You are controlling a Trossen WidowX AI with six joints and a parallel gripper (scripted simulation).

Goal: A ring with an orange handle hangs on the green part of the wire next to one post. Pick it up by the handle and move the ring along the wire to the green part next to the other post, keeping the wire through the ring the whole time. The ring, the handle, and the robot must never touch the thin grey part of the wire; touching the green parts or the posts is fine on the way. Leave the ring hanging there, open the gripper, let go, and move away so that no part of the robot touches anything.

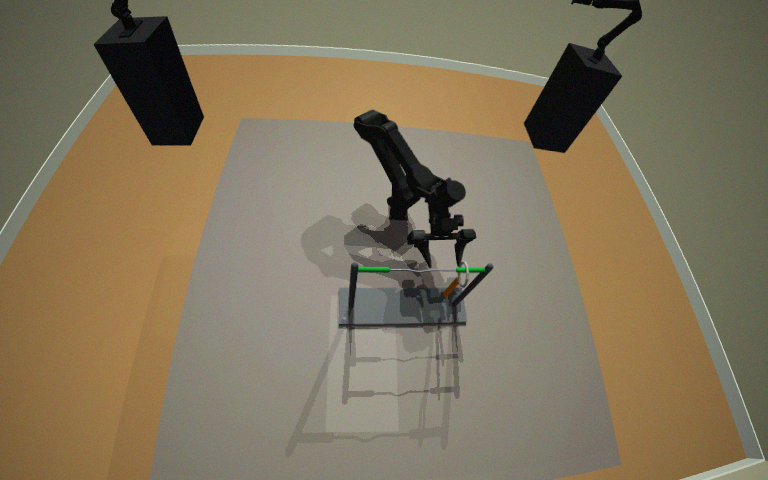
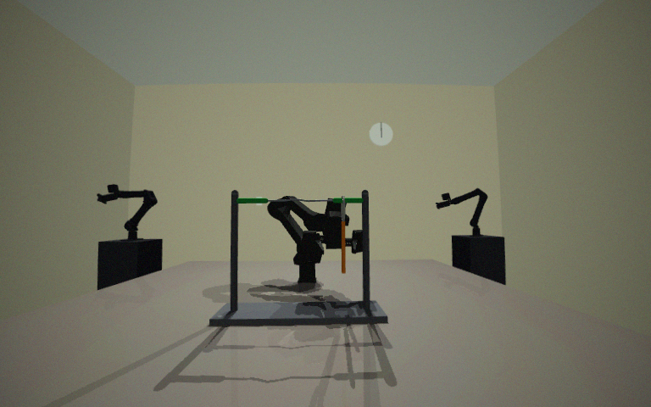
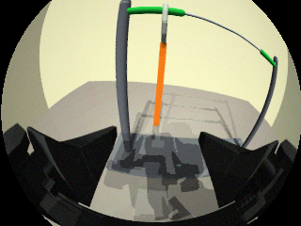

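The pale ring (image 1: 467, 273) (image 2: 342, 211) (image 3: 165, 23) hangs around the green part (image 1: 480, 269) (image 2: 355, 200) (image 3: 146, 10) beside the right post (image 1: 472, 284) (image 2: 365, 254) (image 3: 121, 71) of the top and exterior views. Its orange handle (image 1: 450, 286) (image 2: 342, 247) (image 3: 160, 85) hangs down free. My gripper (image 1: 444, 265) (image 3: 160, 135) is wide open and empty, on the arm's side of the wire. The handle stands ahead of the fingers, apart from them, in the wrist view. The other green part (image 1: 373, 269) (image 2: 252, 200) (image 3: 268, 57) carries no ring.
The left post (image 1: 352, 294) (image 2: 234, 254) and the right post rise from a grey base (image 1: 368, 308) (image 2: 269, 311). The thin grey wire (image 1: 404, 270) runs between the green parts. Two black pedestals (image 1: 150, 84) (image 1: 572, 96) with other arms stand far back.
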